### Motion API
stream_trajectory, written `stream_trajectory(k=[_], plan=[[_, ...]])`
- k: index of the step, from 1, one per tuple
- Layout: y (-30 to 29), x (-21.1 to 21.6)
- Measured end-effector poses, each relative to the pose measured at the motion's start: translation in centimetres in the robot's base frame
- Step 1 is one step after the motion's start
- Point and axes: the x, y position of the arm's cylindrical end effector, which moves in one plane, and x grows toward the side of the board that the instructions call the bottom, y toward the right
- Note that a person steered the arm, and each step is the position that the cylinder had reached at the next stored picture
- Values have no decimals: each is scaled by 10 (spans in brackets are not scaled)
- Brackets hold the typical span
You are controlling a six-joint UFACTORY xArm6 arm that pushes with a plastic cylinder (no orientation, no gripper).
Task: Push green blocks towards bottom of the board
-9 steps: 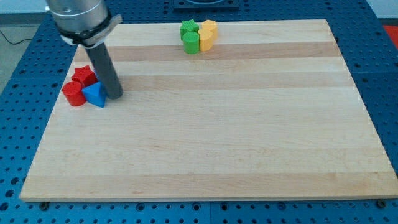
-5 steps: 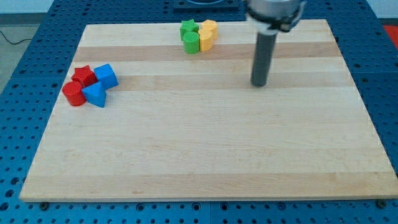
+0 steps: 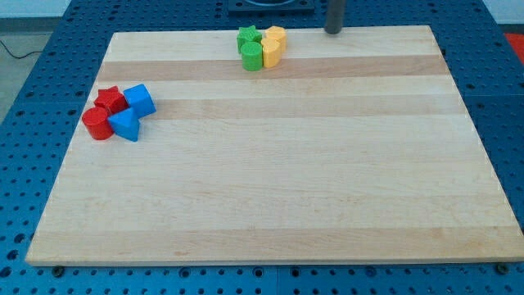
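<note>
Camera view: my tip (image 3: 334, 31) stands at the bench's (image 3: 270, 180) top edge, right of the block cluster and apart from it; this rod has no jaws to spread or press.

The green star block (image 3: 248, 37) and green cylinder (image 3: 251, 56) sit near the top edge, touching two yellow blocks (image 3: 273, 45) on their right. From above them, a downward push looks possible, though the yellows may get dragged along.

Far to the view's left, two red blocks (image 3: 102, 113), a blue cube (image 3: 139, 99) and a blue triangle (image 3: 125, 124) huddle together, out of the likely path.
</note>
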Motion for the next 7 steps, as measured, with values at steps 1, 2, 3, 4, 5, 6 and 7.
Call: stream_trajectory(k=[1,2,3,4,5,6,7], plan=[[-47,1],[-93,2],[-131,3],[-144,29],[-117,74],[-122,61],[-144,24]])
